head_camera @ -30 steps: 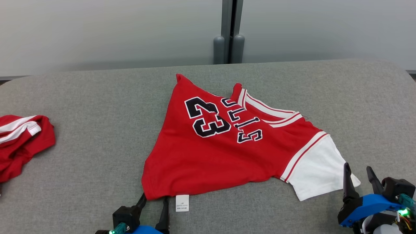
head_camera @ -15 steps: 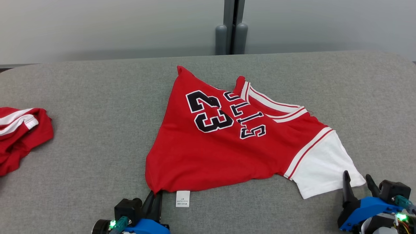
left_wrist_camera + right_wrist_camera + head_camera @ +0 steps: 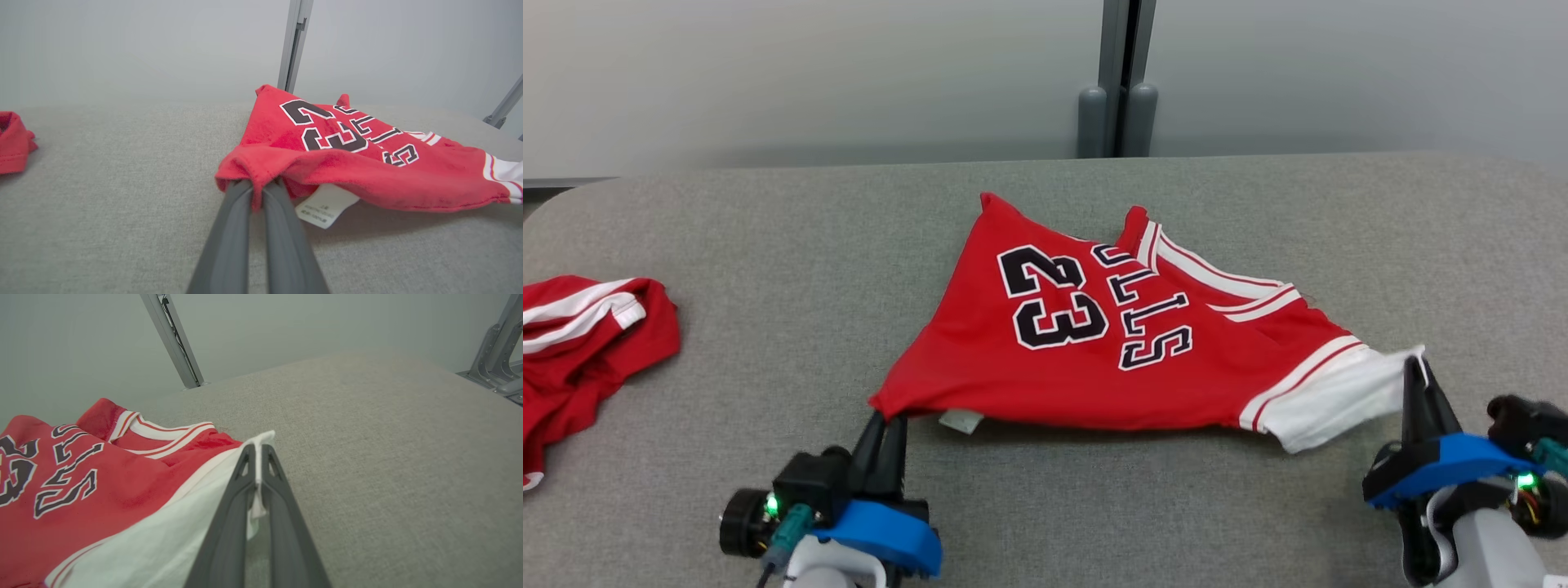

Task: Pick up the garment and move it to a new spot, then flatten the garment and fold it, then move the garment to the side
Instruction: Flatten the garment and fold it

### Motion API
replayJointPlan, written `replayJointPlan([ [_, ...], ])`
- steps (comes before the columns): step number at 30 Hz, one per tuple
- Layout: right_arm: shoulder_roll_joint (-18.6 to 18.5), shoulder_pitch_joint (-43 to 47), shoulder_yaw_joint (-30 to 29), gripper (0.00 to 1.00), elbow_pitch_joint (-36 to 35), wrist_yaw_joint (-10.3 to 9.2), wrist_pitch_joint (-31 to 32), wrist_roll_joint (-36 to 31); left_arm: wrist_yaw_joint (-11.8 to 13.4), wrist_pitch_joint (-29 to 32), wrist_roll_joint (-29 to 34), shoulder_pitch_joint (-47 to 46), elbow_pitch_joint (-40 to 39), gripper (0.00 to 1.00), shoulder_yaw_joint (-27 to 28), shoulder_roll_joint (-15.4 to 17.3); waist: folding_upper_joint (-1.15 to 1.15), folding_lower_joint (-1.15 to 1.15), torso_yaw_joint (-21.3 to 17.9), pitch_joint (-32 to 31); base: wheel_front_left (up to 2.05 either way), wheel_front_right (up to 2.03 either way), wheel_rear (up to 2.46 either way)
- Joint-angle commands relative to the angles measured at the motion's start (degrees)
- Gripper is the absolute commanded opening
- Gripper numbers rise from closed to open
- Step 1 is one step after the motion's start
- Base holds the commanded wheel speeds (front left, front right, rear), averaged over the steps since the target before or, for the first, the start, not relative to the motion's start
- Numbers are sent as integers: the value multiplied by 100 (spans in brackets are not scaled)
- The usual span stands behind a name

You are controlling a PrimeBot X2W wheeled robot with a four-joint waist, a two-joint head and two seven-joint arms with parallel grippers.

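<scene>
Grey fabric-covered table (image 3: 768, 269); red jersey (image 3: 1094, 359) resting mid-surface, second red garment (image 3: 580, 343) bunched at left edge.

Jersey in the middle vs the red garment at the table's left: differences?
The jersey is spread out, number 23 showing; the red garment lies crumpled. The jersey is pinched at two corners by the left gripper and the right gripper, near edge lifted; the red garment lies untouched. Both are red with white trim, on the grey table.

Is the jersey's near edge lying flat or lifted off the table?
Lifted: left gripper and right gripper pinch corners of the jersey, whose near edge hangs above the table, shadow beneath.
</scene>
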Motion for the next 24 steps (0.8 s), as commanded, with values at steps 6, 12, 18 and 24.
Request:
replayJointPlan([
  [6,-16,-513,369,0,-1104,1,-4,1020,-121,-15,366,-623,-744,0,553,254,-1,0,-102,-310,0,0,0],
  [12,-389,-1219,696,0,-2102,1,-4,1671,-240,-16,447,-1538,-1239,0,918,793,-1,0,-181,-538,0,0,0],
  [18,-857,-2203,914,0,-2415,1,-2,1778,-238,30,529,-2574,-1118,0,1048,1221,-1,0,-212,-374,0,0,0],
  [24,-1196,-3688,1088,0,-1771,0,4,1402,-61,401,799,-3746,-730,0,991,1413,-1,0,-192,352,0,0,0],
])
